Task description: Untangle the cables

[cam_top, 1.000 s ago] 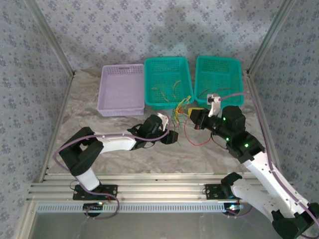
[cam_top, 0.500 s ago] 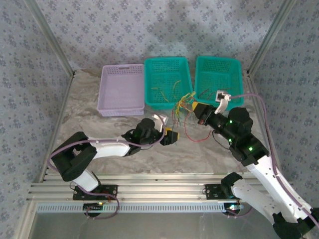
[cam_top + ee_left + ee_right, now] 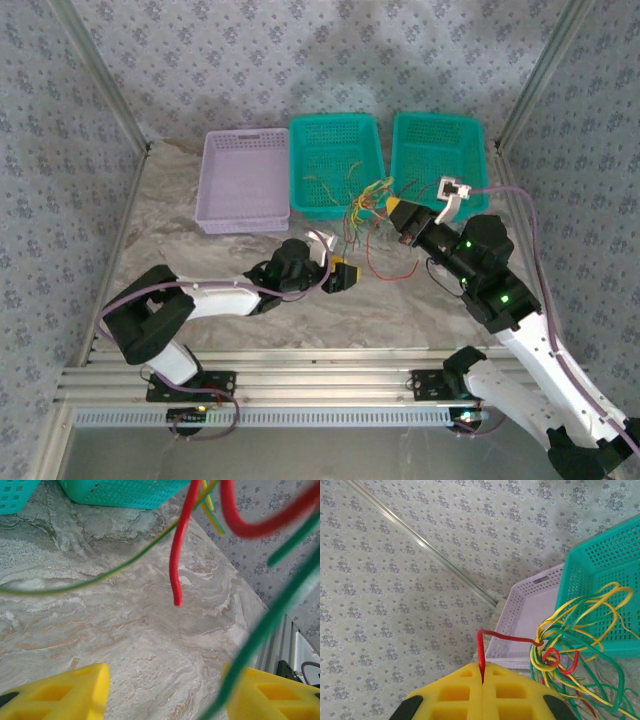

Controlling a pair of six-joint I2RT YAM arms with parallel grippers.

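Grey floral-patterned walls [image 3: 250, 50] enclose a marbled beige surface [image 3: 180, 250], framed by slanting aluminium posts [image 3: 96, 70] and near-edge rails [image 3: 300, 385].

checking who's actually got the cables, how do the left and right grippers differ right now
The left gripper is open, yellow fingers apart, nothing pinched; the right gripper is shut on a red cable. The left gripper faces the table; the right gripper faces the wall. Both have yellow fingers and sit by the cable bunch.
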